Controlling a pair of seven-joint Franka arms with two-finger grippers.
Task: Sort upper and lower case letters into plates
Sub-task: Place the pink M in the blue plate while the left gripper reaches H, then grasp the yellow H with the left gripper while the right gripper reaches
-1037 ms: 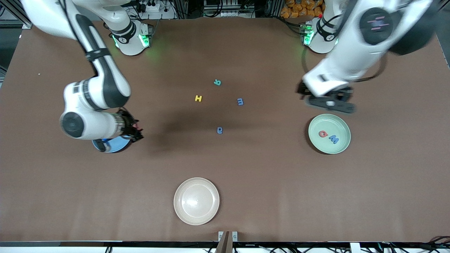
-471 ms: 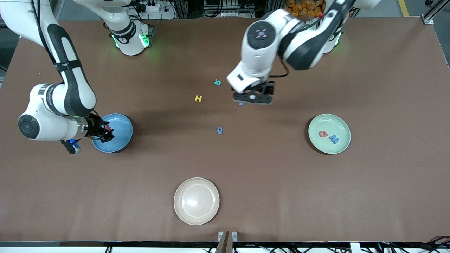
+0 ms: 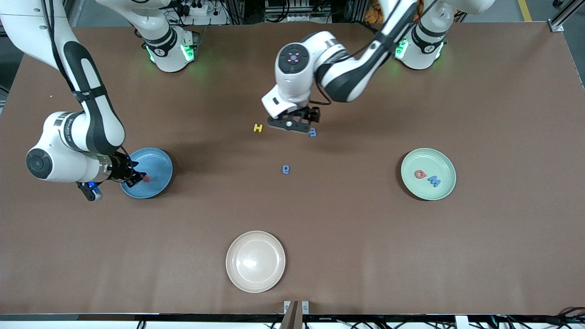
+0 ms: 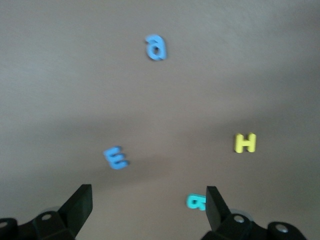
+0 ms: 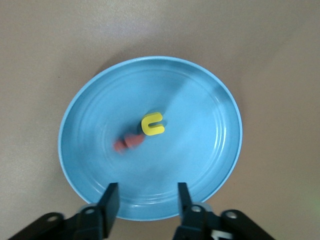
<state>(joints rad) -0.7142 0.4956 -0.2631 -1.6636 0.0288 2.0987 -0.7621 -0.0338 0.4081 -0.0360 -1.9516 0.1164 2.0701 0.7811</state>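
Two arms share a wide brown table, matte and cloth-like, with the blue plate as landmark. That plate and the pale green plate, well apart from it toward the left arm's end, are round, shallow and matte; a beige plate lies nearer the front camera than both.

In the blue plate lie a yellow letter and a red letter, blurred, apparently just let go. The right gripper hangs over that plate's rim, jaws parted, holding nothing.

Between the two plates and farther from the camera lie a yellow H, a blue m, a teal letter and a blue a. The left gripper hovers over the m and teal letter, jaws spread wide, empty.

These letters look foam-like: featherlight, soft and flat, easily nudged aside. Pinching across a stroke, fingers pressed to the table, seems best.
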